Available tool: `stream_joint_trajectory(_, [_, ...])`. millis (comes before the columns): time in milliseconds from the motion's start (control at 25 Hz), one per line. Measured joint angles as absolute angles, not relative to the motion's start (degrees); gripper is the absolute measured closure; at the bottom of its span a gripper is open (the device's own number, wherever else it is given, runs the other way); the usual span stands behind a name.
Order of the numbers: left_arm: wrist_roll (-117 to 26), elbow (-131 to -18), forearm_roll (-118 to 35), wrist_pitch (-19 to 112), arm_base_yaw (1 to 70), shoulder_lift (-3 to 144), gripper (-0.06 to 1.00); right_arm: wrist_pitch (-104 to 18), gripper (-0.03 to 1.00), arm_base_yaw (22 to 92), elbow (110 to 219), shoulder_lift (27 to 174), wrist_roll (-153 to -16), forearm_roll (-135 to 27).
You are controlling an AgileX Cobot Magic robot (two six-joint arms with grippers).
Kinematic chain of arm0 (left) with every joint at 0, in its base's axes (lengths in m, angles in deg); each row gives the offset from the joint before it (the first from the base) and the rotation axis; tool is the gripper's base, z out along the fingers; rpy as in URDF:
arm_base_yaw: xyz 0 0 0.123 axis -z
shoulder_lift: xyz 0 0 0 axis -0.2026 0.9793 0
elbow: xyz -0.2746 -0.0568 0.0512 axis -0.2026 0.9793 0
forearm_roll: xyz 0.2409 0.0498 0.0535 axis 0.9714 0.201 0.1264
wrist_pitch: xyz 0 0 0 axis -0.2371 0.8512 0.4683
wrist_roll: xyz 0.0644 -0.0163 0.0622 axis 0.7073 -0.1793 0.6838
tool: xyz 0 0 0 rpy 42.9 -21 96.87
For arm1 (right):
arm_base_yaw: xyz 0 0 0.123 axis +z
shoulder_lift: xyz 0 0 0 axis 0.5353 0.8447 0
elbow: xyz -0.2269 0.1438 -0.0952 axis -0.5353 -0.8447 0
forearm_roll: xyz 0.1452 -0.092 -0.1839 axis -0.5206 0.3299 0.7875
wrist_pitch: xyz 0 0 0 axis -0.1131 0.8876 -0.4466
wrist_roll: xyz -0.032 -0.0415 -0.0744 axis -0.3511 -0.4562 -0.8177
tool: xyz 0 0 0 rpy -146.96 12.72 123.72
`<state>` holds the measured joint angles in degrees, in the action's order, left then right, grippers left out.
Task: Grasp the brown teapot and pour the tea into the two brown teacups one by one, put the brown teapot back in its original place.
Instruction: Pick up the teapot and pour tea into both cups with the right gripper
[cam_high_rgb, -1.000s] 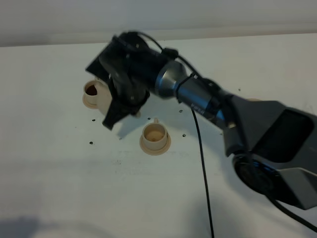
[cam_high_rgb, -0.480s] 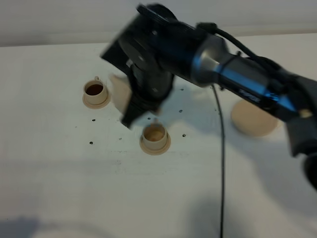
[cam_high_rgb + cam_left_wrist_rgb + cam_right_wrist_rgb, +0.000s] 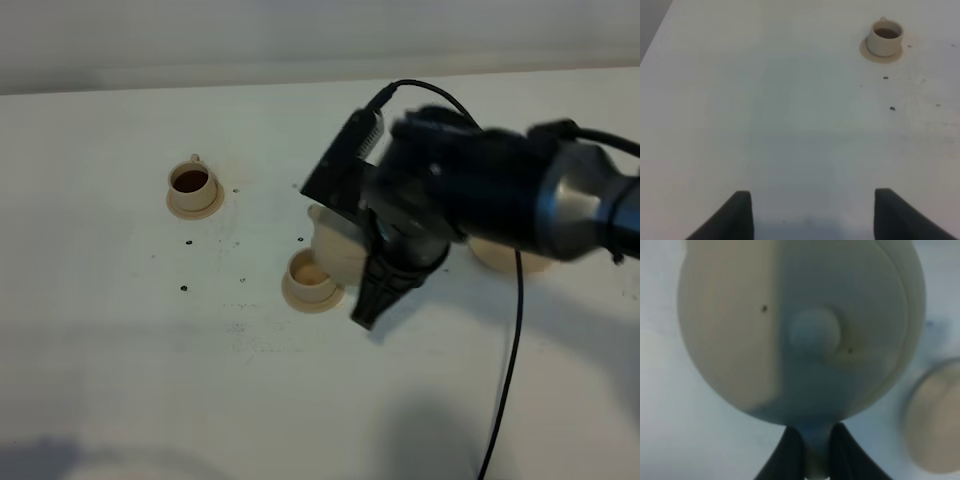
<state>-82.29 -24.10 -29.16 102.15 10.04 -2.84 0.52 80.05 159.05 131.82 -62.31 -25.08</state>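
One pour looks done: the far teacup (image 3: 193,185) is seen dark with tea. Within the last second the brown teapot (image 3: 338,248) has been carried away from it and is now held tilted just over the near teacup (image 3: 312,282), whose contents cannot be made out. The right gripper (image 3: 815,442) is clamped on the pot's loop handle. The left gripper (image 3: 812,212) is held apart, idle above the table (image 3: 790,125). The second pour is judged imminent; the wide saucer (image 3: 505,264), partly hidden beneath the arm, is left vacant for the return.

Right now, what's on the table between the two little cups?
Just bare white table and a few tiny dark specks between the tea-filled cup and the nearer cup, seen from the high camera.
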Motion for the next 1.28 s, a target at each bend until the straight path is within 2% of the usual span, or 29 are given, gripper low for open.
stream_joint_trajectory(160, [-82.3, -24.1, -29.2, 102.2, 10.0, -2.8, 0.42, -7.3, 0.84, 80.1, 154.4, 132.5, -62.2, -18.3])
stream_joint_trajectory(320, [-82.3, -24.1, -29.2, 102.2, 10.0, -2.8, 0.42, -9.7, 0.84, 80.1, 153.1, 134.6, -62.1, -11.8])
stream_joint_trajectory(760, [-82.3, -24.1, -29.2, 102.2, 10.0, -2.8, 0.42, -7.6, 0.84, 79.5, 152.3, 137.0, -61.6, 2.0])
stream_joint_trajectory(1280, [-82.3, -24.1, -29.2, 102.2, 10.0, -2.8, 0.42, -6.9, 0.84, 79.9, 152.3, 137.4, -63.4, 7.5])
